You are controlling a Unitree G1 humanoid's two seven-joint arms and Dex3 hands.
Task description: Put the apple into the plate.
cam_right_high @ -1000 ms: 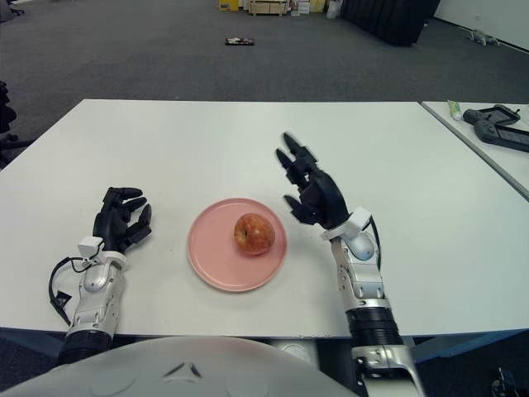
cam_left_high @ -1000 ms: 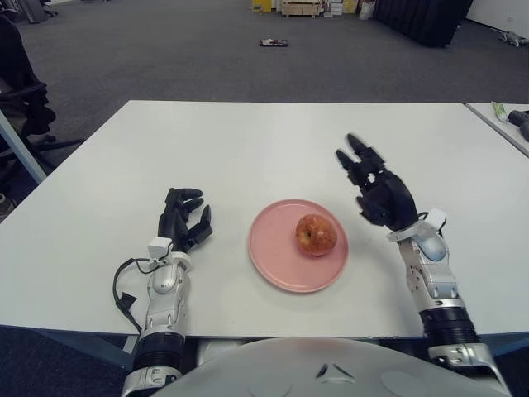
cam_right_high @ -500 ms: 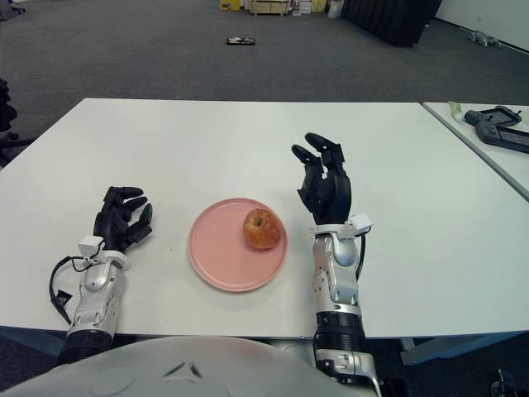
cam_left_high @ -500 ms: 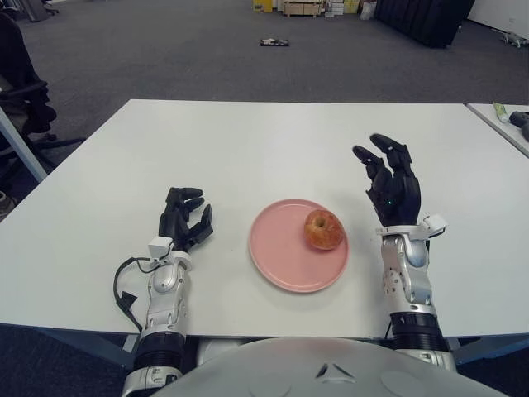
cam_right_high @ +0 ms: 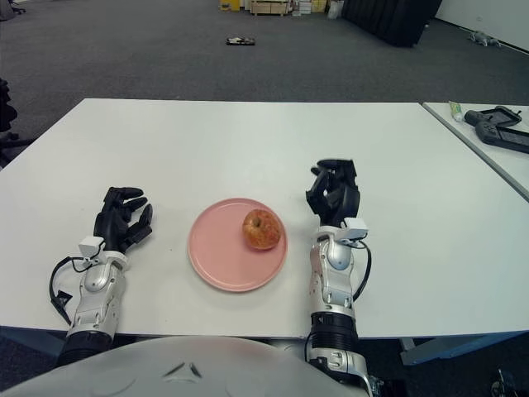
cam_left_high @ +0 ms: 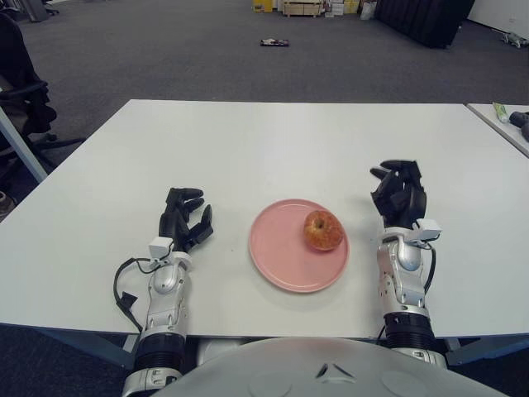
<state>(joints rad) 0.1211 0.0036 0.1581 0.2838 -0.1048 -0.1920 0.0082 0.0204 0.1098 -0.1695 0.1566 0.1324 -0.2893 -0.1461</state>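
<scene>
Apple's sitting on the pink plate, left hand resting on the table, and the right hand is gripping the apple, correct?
Not quite. The right hand holds nothing: it stands right of the pink plate, apart from the apple, as the left eye view shows. The apple does sit on the plate, and the left hand rests on the table.

the worktop carries a plate near its front edge, at the centre. the apple sits on the plate, toward its right side, inside the rim. the left hand rests on the worktop to the left of the plate, apart from it. the right hand is to the right of the plate, near it but not touching, with its forearm running back to the front edge. a second table stands to the right of the worktop, separated by a gap, with a device lying on it.
</scene>
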